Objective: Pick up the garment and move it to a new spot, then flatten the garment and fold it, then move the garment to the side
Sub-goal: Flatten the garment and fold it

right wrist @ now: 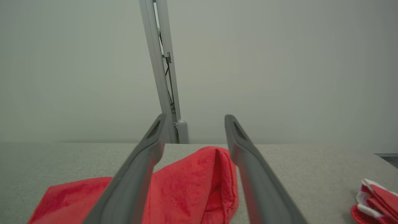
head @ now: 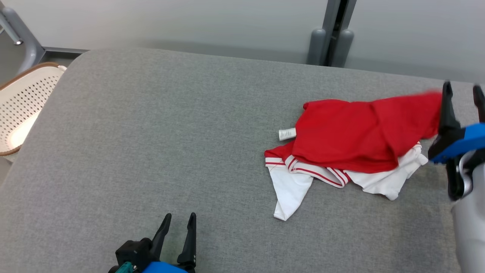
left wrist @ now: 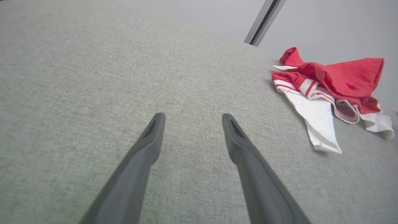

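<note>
A crumpled red garment [head: 360, 132] with white, red-striped parts lies on the right side of the grey padded table [head: 151, 132]. Its right corner is lifted and blurred beside my right gripper [head: 463, 88], which hovers above that corner. In the right wrist view the raised red fold [right wrist: 199, 186] stands between the fingers of the right gripper [right wrist: 194, 119], whose jaws are wide apart and do not pinch it. My left gripper [head: 180, 217] stands open at the table's near edge, far left of the garment [left wrist: 345, 81]. The left gripper [left wrist: 192, 117] has bare table between its fingers.
A white perforated basket [head: 22, 102] sits off the table's left side. A grey post [head: 333, 38] rises behind the far edge against a pale wall. A white label [head: 287, 134] sticks out at the garment's left. Bare table stretches across the left and middle.
</note>
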